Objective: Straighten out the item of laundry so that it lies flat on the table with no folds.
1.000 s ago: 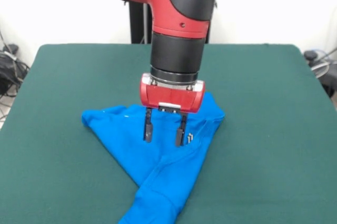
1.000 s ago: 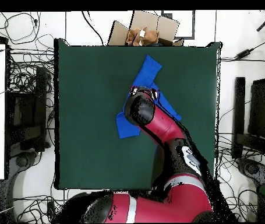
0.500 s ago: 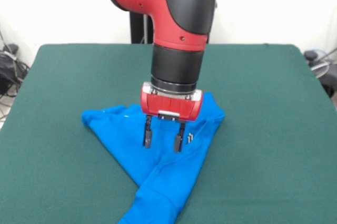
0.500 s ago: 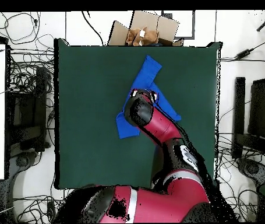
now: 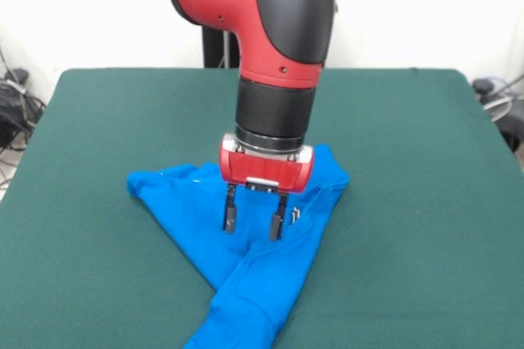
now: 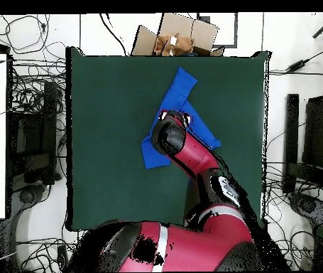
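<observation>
The bright blue T-shirt (image 5: 246, 259) lies folded and bunched on the dark green table (image 5: 98, 120), spread in a rough triangle with one narrow end running off toward the near edge. A bit of white lettering (image 5: 295, 215) shows beside the gripper. My gripper (image 5: 252, 222) hangs open just above the middle of the shirt, fingers pointing down, holding nothing. In the overhead view the arm covers the gripper; the shirt (image 6: 178, 89) shows around the arm, from the table's middle toward the far edge.
A cardboard box (image 6: 174, 37) sits beyond the table's far edge in the overhead view. Cables and equipment lie on the floor on both sides of the table (image 6: 107, 142).
The gripper has moved down slightly toward the shirt and stayed open. The shirt has not moved.
</observation>
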Controlling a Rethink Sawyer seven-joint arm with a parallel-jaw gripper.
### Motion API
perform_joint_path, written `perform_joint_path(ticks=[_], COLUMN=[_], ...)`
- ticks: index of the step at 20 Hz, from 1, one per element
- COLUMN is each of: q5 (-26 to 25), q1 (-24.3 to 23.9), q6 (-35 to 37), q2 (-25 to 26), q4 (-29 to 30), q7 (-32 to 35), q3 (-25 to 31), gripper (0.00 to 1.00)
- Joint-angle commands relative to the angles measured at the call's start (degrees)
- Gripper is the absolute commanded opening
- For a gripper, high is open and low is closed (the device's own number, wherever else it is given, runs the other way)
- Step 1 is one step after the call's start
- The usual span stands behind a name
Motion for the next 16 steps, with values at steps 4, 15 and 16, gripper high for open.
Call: perform_joint_path(ticks=[4, 15, 16], q5=[0.3, 2.3, 2.6], q1=[0.1, 1.1, 1.4], q6=[-2.0, 0.9, 1.3], q2=[1.3, -0.4, -0.5], q4=[-0.8, -1.5, -1.7], q7=[16.9, 16.9, 16.8], q3=[4.6, 4.0, 3.7], gripper=[1.0, 1.0, 1.0])
